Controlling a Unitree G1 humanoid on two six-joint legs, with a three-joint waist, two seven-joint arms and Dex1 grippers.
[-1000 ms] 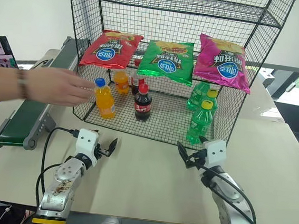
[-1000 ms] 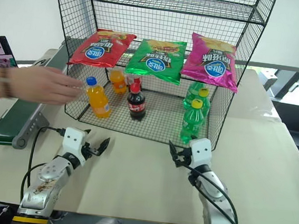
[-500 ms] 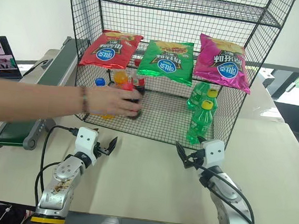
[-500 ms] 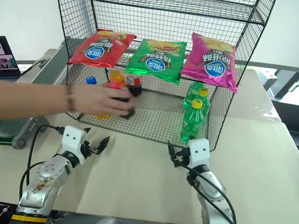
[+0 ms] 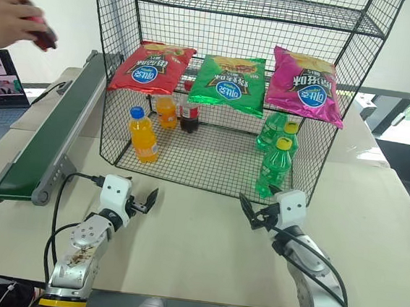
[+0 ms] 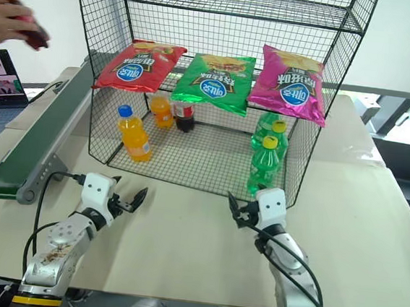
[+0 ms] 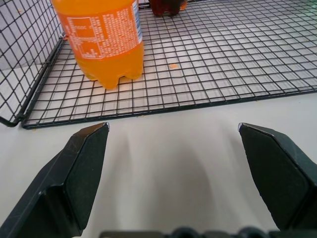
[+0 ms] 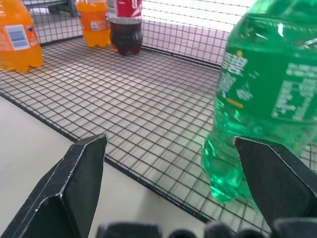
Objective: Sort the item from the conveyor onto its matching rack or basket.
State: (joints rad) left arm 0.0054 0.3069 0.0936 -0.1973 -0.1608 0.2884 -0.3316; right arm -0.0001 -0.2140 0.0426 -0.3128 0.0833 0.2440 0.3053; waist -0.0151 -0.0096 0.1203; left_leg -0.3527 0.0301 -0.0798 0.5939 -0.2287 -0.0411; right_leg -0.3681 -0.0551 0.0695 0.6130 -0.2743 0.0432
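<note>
A person's hand grips the small dark cola bottle with red cap, high above the far end of the long dark-green conveyor belt. On the pale smooth counter, the left pincer and right pincer lie level, fingers wide apart, empty, facing the tall black wire-grid rack, whose mesh floor carries ribbed plastic bottles.
</note>
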